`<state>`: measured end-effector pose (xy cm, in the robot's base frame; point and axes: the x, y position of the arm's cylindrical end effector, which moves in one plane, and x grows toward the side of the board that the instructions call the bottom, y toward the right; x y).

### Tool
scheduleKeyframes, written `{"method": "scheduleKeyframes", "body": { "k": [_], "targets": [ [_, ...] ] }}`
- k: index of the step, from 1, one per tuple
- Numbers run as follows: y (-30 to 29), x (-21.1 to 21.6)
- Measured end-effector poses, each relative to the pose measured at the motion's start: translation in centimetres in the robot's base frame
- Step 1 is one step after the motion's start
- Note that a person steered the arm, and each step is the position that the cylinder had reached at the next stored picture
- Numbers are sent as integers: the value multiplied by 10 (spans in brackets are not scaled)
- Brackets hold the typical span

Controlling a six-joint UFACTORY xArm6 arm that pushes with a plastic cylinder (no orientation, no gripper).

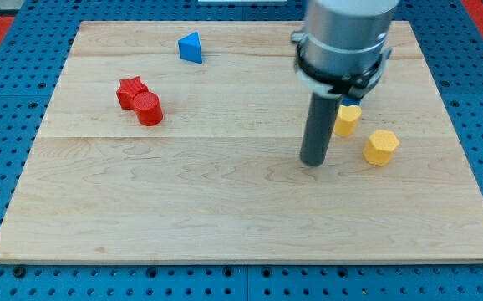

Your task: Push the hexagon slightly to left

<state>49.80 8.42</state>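
A yellow hexagon block (381, 147) lies on the wooden board (225, 209) at the view's right. A second yellow block (347, 119) sits just above and left of it, partly hidden by the arm; its shape is unclear. My tip (313, 161) rests on the board to the left of the hexagon, about a block's width away, and below-left of the other yellow block. It touches neither.
A red star block (129, 90) and a red cylinder (149, 109) touch each other at the view's left. A blue triangle block (190, 48) lies near the top edge. A blue pegboard (7, 125) surrounds the board.
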Motion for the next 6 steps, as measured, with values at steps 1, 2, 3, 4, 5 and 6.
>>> {"method": "scheduleKeyframes", "body": {
  "k": [1,2,3,4,5,6],
  "targets": [
    [104,32],
    [169,0],
    [150,-37],
    [121,-47],
    [105,-23],
    [142,-8]
  ]
}}
